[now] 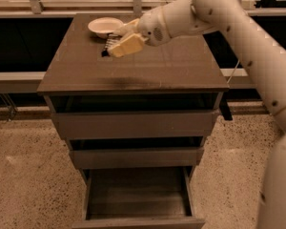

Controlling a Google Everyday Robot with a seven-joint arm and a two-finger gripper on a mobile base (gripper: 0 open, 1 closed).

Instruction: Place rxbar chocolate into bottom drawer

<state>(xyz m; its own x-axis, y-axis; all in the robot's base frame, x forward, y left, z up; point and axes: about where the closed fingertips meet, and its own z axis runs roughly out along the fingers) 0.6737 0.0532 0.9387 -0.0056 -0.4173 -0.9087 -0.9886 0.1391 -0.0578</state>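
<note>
Item, nearest: bottom drawer (138, 222), lowest and narrowest of three grey-brown drawers, plain front without handle, pulled well out toward the near side so that its shallow box lies open to view from above. To either side, speckled floor (28, 175). Next above and farther back: middle drawer (136, 157), wider, its front standing a little forward with a dark gap over it. Above that: top drawer (133, 124), widest, also with a dark gap along its upper edge. Over all three: cabinet top (176, 66), a flat brown slab, with a soft dark shadow near its front edge, left of centre. Robot arm (238, 27), white, jointed, entering from the near right and reaching leftward across the far half of the slab. At its end: gripper (113, 43), over the far-left part of the cabinet top, pointing left and slightly downward; its cream fingers (128, 44) are drawn in on a dark object. That object: rxbar chocolate (107, 46), small, flat, black, with pale lettering, pinched between the fingers and tilted, its lower end toward the slab; whether that end touches the slab cannot be told. Just beyond the gripper, at the far-left of the slab: white bowl (104, 26), upright, apart from the bar.
</note>
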